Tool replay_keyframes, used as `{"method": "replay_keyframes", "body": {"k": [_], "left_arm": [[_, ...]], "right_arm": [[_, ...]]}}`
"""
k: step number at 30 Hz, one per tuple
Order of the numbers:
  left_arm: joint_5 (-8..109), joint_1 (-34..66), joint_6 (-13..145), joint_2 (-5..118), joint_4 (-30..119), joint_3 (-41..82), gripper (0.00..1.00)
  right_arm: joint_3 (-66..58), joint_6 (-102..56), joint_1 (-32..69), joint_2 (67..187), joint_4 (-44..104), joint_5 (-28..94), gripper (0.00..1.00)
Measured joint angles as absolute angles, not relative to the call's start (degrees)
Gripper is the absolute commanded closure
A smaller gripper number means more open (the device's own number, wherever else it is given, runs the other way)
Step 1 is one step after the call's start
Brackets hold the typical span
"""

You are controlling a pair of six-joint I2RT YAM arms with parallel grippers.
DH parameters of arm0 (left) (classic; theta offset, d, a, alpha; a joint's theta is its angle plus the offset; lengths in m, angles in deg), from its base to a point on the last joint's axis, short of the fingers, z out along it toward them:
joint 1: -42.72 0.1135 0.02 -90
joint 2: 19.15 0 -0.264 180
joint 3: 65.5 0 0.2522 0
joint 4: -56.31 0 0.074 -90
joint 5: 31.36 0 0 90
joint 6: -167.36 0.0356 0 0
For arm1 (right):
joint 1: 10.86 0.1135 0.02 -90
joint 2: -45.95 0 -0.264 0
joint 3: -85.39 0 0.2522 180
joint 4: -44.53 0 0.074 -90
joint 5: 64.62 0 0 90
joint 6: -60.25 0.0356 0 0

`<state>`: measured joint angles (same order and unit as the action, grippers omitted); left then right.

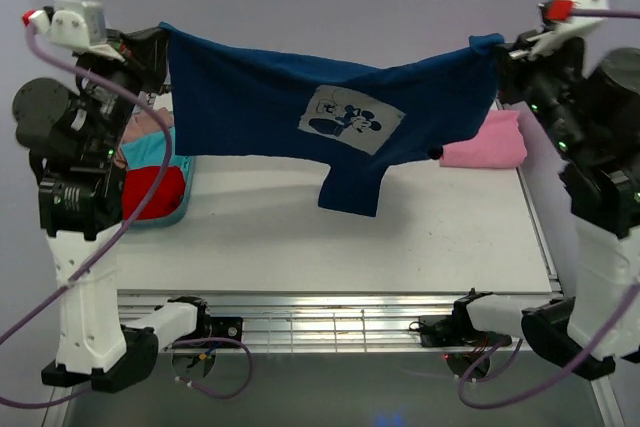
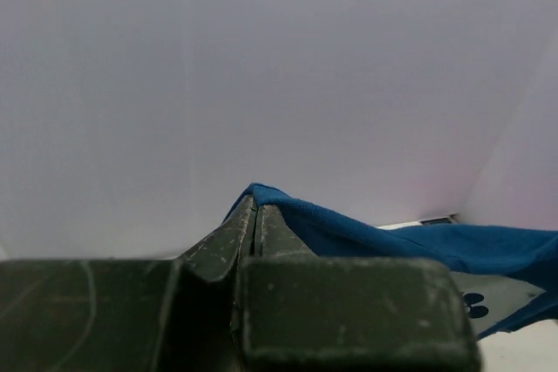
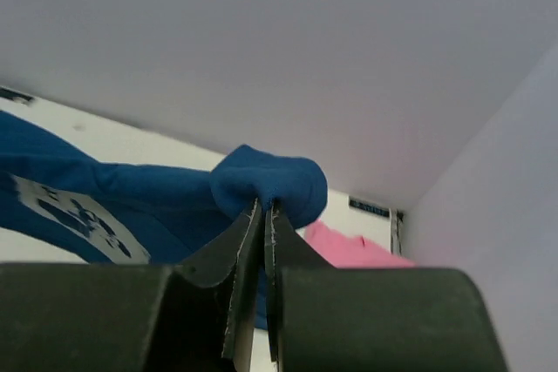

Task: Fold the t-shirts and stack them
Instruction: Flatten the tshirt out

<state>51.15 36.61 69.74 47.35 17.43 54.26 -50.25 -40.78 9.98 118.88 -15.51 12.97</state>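
The navy t-shirt with a pale mouse print hangs stretched in the air between both arms, one sleeve drooping above the table. My left gripper is shut on its left corner, as the left wrist view shows. My right gripper is shut on its right corner, bunched cloth at the fingertips. A folded pink t-shirt lies at the back right, also in the right wrist view. Red, teal and dusty-pink tees lie piled at the left.
The white table has a metal rail along its near edge. Grey walls close in the back and sides. Purple cables hang by both arm bases.
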Motion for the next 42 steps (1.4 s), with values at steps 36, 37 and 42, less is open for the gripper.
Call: {"method": "replay_keyframes", "body": {"k": [36,37,42], "left_arm": [[72.7,31.0,61.5,55.1,30.3,-6.1,0.51],[75.4,31.2,61.2,58.4,30.1,-5.2,0.47],[84.7,31.3,58.7,66.4,29.7,2.4,0.41]], "right_arm": [[-13.3,-41.9,6.5,143.1,5.7,27.7,0.66],[-14.9,-41.6,6.4,146.2,5.9,26.4,0.64],[-27.7,-39.5,6.2,157.1,4.3,21.6,0.1]]}}
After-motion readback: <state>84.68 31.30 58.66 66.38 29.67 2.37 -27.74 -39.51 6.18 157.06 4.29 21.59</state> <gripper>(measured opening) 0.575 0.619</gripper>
